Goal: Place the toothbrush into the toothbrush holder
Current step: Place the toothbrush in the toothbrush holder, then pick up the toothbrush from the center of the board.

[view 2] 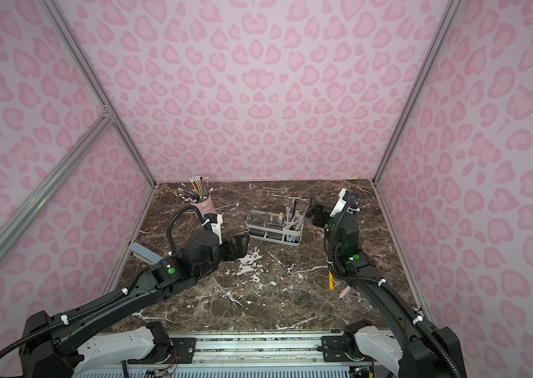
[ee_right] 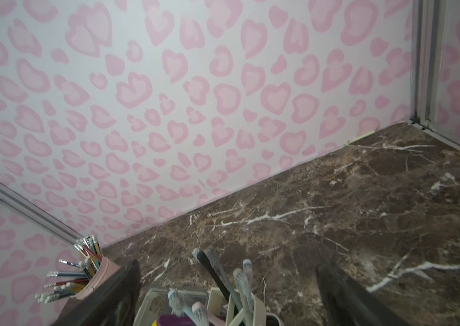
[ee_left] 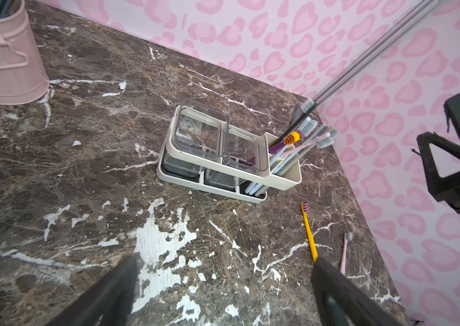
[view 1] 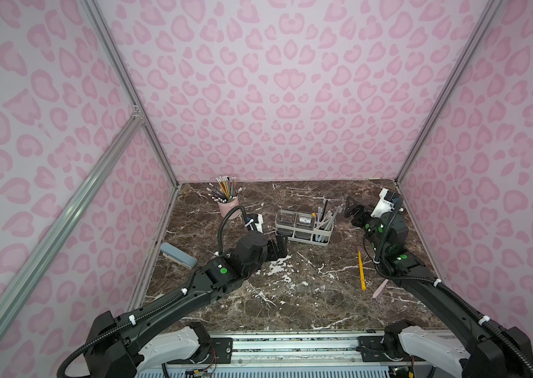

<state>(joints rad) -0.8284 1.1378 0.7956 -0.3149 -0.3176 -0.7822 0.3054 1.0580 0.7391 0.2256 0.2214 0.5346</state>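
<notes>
Your left pincer point(view 1: 280, 243) and right pincer point(view 1: 349, 207): spread, empty.
They flank the toothbrush holder point(view 1: 322, 236), toward the bench's point(view 1: 291, 294) far edge.

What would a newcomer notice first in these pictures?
Probably the pink heart-spotted walls all around. Then the white toothbrush holder at mid-table, crowded with toothbrushes, and the yellow toothbrush lying loose on the dark marble table beside the right arm.
</notes>
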